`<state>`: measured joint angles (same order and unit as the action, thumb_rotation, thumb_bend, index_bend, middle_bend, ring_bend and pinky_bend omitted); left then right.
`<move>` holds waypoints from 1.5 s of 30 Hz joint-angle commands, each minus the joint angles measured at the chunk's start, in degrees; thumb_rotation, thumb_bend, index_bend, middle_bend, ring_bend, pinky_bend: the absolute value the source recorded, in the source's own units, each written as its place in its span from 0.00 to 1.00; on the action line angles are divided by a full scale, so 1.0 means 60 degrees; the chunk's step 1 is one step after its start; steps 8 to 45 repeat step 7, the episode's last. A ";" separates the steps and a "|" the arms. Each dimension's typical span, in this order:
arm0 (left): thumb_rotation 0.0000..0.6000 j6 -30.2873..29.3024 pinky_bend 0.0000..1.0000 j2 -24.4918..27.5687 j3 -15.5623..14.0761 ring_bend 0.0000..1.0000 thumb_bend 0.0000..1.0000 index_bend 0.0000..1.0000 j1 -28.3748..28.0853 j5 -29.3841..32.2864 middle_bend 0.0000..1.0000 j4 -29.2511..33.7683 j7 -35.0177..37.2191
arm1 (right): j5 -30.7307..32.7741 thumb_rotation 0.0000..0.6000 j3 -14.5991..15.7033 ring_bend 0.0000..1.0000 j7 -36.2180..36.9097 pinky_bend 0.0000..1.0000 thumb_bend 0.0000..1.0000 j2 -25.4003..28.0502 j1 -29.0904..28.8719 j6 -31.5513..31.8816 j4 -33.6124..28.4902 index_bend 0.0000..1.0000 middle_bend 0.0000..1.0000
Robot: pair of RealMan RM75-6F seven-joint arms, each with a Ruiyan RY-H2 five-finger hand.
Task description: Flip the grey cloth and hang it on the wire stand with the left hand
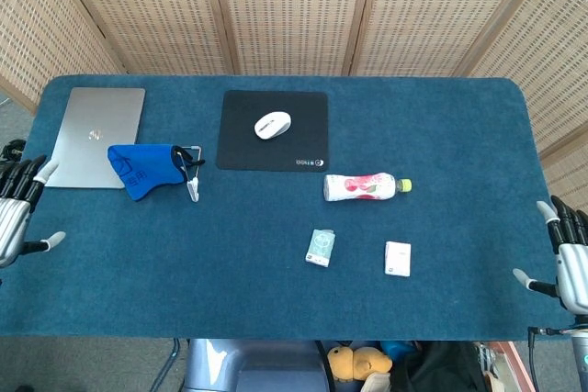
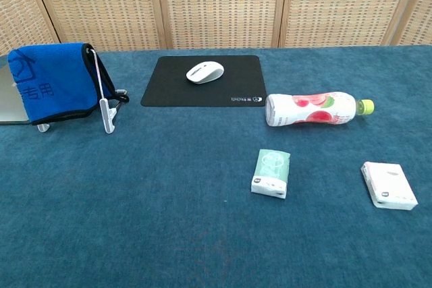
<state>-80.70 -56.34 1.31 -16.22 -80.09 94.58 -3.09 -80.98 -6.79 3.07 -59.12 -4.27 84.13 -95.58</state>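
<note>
The cloth shows its blue face and hangs draped over the wire stand at the table's left. My left hand is at the left table edge, well clear of the cloth, with fingers spread and nothing in it. At the table's right front edge my right hand is also spread and holds nothing. Neither hand appears in the chest view.
A silver laptop lies behind the stand. A white mouse sits on a black pad. A bottle lies on its side mid-table, with a green packet and a white box nearer the front.
</note>
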 commanded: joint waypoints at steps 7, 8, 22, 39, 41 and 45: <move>1.00 -0.1103 0.00 -0.0483 -0.0251 0.00 0.14 0.00 0.1098 -0.0038 0.00 0.0770 -0.0622 | -0.0355 1.00 0.0124 0.00 -0.0009 0.00 0.00 0.0020 0.0148 0.0331 -0.0079 0.00 0.00; 1.00 -0.1103 0.00 -0.0483 -0.0251 0.00 0.14 0.00 0.1098 -0.0038 0.00 0.0770 -0.0622 | -0.0355 1.00 0.0124 0.00 -0.0009 0.00 0.00 0.0020 0.0148 0.0331 -0.0079 0.00 0.00; 1.00 -0.1103 0.00 -0.0483 -0.0251 0.00 0.14 0.00 0.1098 -0.0038 0.00 0.0770 -0.0622 | -0.0355 1.00 0.0124 0.00 -0.0009 0.00 0.00 0.0020 0.0148 0.0331 -0.0079 0.00 0.00; 1.00 -0.1103 0.00 -0.0483 -0.0251 0.00 0.14 0.00 0.1098 -0.0038 0.00 0.0770 -0.0622 | -0.0355 1.00 0.0124 0.00 -0.0009 0.00 0.00 0.0020 0.0148 0.0331 -0.0079 0.00 0.00; 1.00 -0.1103 0.00 -0.0483 -0.0251 0.00 0.14 0.00 0.1098 -0.0038 0.00 0.0770 -0.0622 | -0.0355 1.00 0.0124 0.00 -0.0009 0.00 0.00 0.0020 0.0148 0.0331 -0.0079 0.00 0.00; 1.00 -0.1103 0.00 -0.0483 -0.0251 0.00 0.14 0.00 0.1098 -0.0038 0.00 0.0770 -0.0622 | -0.0355 1.00 0.0124 0.00 -0.0009 0.00 0.00 0.0020 0.0148 0.0331 -0.0079 0.00 0.00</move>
